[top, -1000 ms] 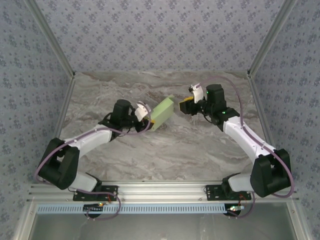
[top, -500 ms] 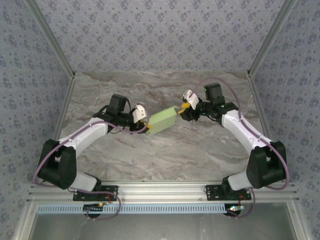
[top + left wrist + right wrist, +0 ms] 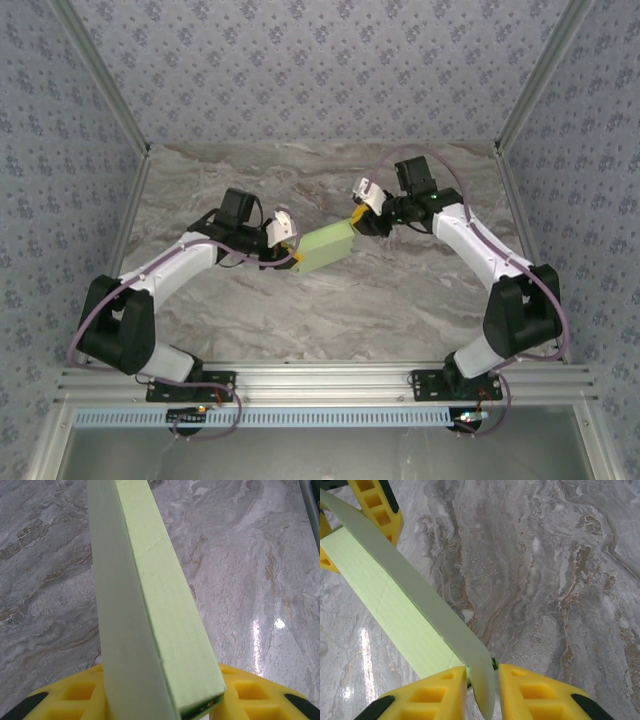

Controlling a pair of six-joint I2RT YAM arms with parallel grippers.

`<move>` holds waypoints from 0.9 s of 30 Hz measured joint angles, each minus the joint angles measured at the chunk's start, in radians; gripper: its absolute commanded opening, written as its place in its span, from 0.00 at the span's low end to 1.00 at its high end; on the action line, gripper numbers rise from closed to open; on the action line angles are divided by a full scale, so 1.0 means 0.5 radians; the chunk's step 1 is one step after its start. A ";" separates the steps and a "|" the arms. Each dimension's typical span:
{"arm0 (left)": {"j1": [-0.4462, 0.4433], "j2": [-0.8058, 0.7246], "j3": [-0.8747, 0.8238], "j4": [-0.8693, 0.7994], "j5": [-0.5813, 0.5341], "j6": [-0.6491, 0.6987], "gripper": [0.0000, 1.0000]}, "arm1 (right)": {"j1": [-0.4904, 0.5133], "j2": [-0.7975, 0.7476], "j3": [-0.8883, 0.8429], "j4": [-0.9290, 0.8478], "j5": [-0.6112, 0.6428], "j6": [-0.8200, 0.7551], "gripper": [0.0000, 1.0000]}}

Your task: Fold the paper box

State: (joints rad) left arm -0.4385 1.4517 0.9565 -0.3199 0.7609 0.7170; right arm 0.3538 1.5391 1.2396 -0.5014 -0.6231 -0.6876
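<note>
Between the two arms, near the middle of the bench [image 3: 400,300], the box [image 3: 325,245] is a slim rectangular sleeve of pale green card, its long axis running from one pincer to the other. The left pincer [image 3: 289,252] is clenched on the near-left end. In its wrist view the yellow pads [image 3: 250,695] press on both broad faces of the box [image 3: 150,605], at the left pincer [image 3: 161,702]. The right pincer [image 3: 361,216] is still closing at the far-right end. Its wrist view shows the right pincer [image 3: 482,692] closing around a thin curved flap [image 3: 427,612] that rises off the box [image 3: 385,610], not the body itself. The box looks to be held well clear of the bench. I judge it very light and hollow, so weight is no worry and crushing is. The broad faces will bow inward under a hard squeeze, and the flap already bends. Card this thin keeps any accidental crease and could tear at a tab if the arms pull apart. The surface is matte, so the foam pads should hold with gentle pressure. The safest hold is near an end or along a folded edge, where the corners stiffen the walls. Flaps are best taken close to their crease line so they hinge there and do not buckle mid-panel.
</note>
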 measured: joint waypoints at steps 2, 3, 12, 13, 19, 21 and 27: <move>0.000 0.007 0.001 0.000 0.005 0.002 0.37 | 0.014 0.013 0.011 -0.014 0.013 -0.008 0.15; 0.000 0.008 0.001 -0.002 0.005 0.002 0.37 | 0.022 0.021 0.022 -0.024 0.024 -0.014 0.12; 0.000 0.021 0.001 -0.020 -0.004 -0.001 0.36 | 0.080 0.053 0.081 -0.071 0.175 0.015 0.00; 0.000 0.021 0.001 -0.019 -0.010 -0.005 0.36 | 0.090 0.058 0.094 -0.081 0.204 0.036 0.00; 0.000 0.022 0.001 0.038 -0.063 -0.063 0.36 | 0.151 0.064 0.149 -0.098 0.391 0.260 0.05; -0.002 0.022 0.001 0.066 -0.081 -0.086 0.36 | 0.170 0.065 0.163 -0.096 0.463 0.365 0.06; -0.006 0.048 0.000 0.124 -0.103 -0.135 0.36 | 0.223 0.065 0.175 -0.089 0.654 0.606 0.12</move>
State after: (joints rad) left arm -0.4416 1.4757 0.9565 -0.2581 0.7094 0.6495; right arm 0.4652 1.5715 1.3270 -0.5461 -0.2962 -0.3847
